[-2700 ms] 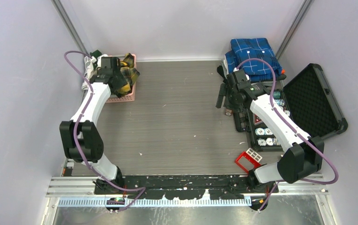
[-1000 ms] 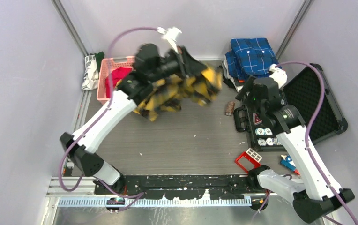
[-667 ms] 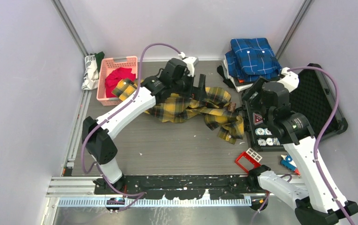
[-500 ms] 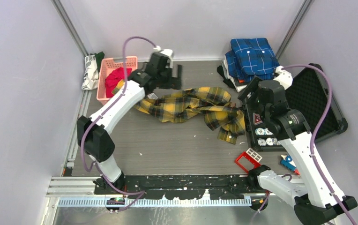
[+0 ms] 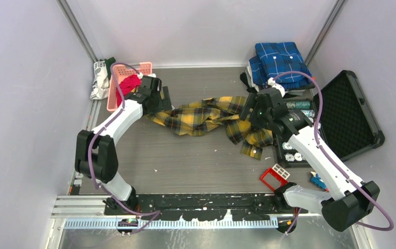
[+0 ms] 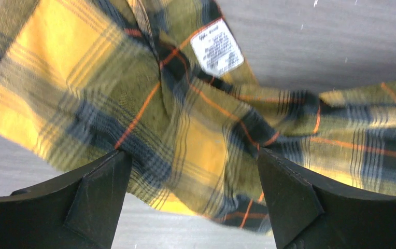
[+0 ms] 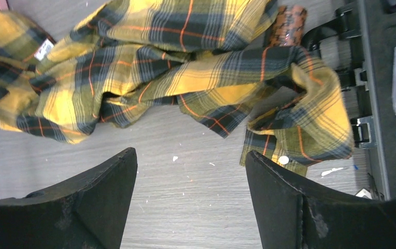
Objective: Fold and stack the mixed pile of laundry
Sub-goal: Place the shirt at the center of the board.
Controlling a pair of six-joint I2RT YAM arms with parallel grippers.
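Observation:
The yellow-and-black plaid shirt (image 5: 211,116) lies crumpled across the middle of the table, also in the left wrist view (image 6: 185,119) and the right wrist view (image 7: 185,72). The red T-shirt (image 5: 128,84) lies in the pink basket (image 5: 114,78). My left gripper (image 5: 166,101) is open, low over the shirt's left end, jaws either side of the cloth (image 6: 191,161). My right gripper (image 5: 246,110) is open above the shirt's right part, with bare table between its jaws (image 7: 191,161).
A folded blue plaid shirt (image 5: 281,62) lies on a stack at the back right. An open black case (image 5: 349,111) with small items stands on the right. A brown roll (image 7: 288,23) lies by the shirt. A red frame (image 5: 274,176) lies near front right.
My left gripper pulled the plaid shirt out of the basket, dropped it on the table and moved back left to its left end. My right arm swung in over its right part.

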